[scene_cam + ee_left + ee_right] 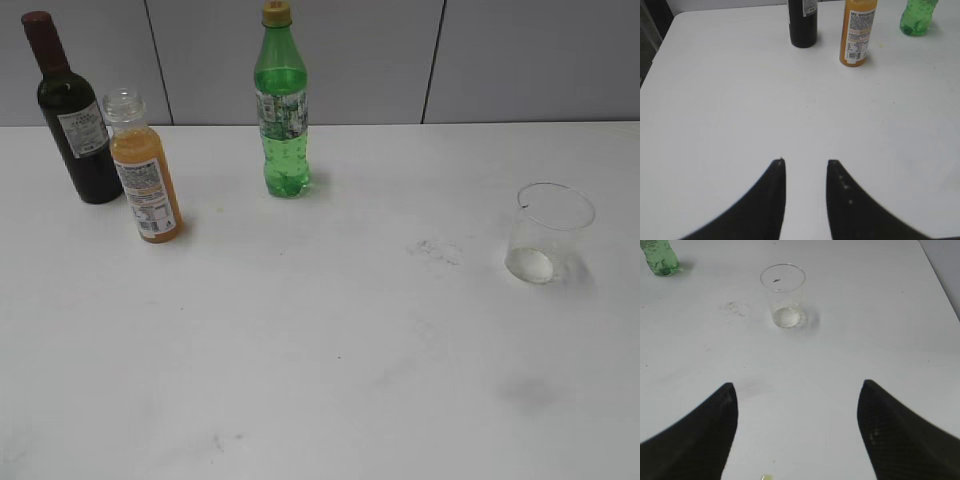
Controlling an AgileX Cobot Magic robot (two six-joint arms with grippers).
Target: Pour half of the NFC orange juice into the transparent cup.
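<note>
The NFC orange juice (146,183) was a cloudy orange behind a white label with black print, its neck clear, while the wine bottle (75,115) beside it was near-black with a maroon top and a pale label. The soda bottle (283,110) was bright green with a yellow cap and a green-and-white label. The transparent cup (548,234) was colourless on the white table (330,350), which bore faint grey smudges, and both grippers' fingers (767,205) (900,432) were black.

Black tapered fingers (767,205) (matte, pointed)

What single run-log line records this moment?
stage: not started | NFC orange juice: upright, uncapped | transparent cup: empty | left tool: open | right tool: open
</note>
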